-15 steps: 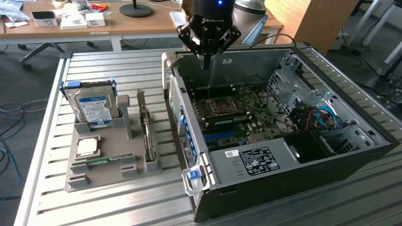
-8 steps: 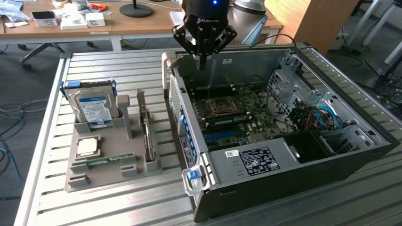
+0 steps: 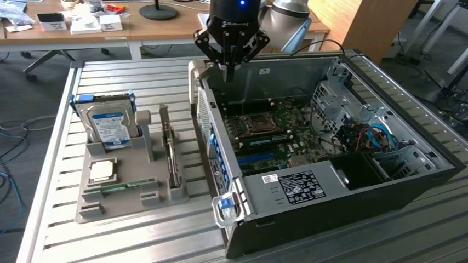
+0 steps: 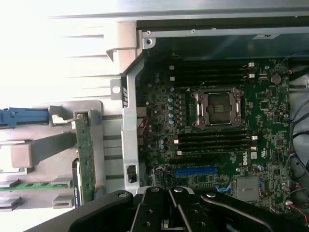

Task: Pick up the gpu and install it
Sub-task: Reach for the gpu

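While its empty jaws are closed, the arm (image 3: pixel 284 17) points down over the case (image 3: pixel 329 216).

Green gpu (image 4: pixel 85 159), grey holder (image 3: pixel 120 205), blue-labelled drive (image 3: pixel 109 127), seemingly black case (image 3: pixel 351 211).

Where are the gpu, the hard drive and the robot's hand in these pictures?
gpu (image 4: pixel 85 154): wrist view, on its green board edge.
hard drive (image 3: pixel 109 127): exterior view, on its blue label.
hand (image 3: pixel 229 72): exterior view, between its fingertips.
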Robot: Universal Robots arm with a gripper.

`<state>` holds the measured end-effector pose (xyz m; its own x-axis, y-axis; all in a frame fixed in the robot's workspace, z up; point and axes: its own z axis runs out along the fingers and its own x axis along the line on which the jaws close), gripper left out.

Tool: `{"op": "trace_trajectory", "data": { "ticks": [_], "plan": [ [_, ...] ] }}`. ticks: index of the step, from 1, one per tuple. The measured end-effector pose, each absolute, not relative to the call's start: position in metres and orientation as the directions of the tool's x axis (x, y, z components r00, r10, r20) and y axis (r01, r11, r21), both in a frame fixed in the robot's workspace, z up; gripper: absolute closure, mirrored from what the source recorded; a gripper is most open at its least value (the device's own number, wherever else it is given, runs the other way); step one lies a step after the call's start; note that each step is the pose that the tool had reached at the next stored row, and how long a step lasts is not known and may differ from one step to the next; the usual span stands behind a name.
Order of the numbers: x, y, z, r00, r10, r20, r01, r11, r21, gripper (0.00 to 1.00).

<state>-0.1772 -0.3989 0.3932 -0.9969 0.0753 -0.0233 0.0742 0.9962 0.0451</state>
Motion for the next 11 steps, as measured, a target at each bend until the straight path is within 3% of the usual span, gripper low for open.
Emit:
{"op": "trace_trajectory", "data": {
  "ticks": [11],
  "plan": [
    [-0.192,-0.399,0.393,-0.997,0.075,-0.023,0.074,0.996,0.045,0.89]
  ]
}}
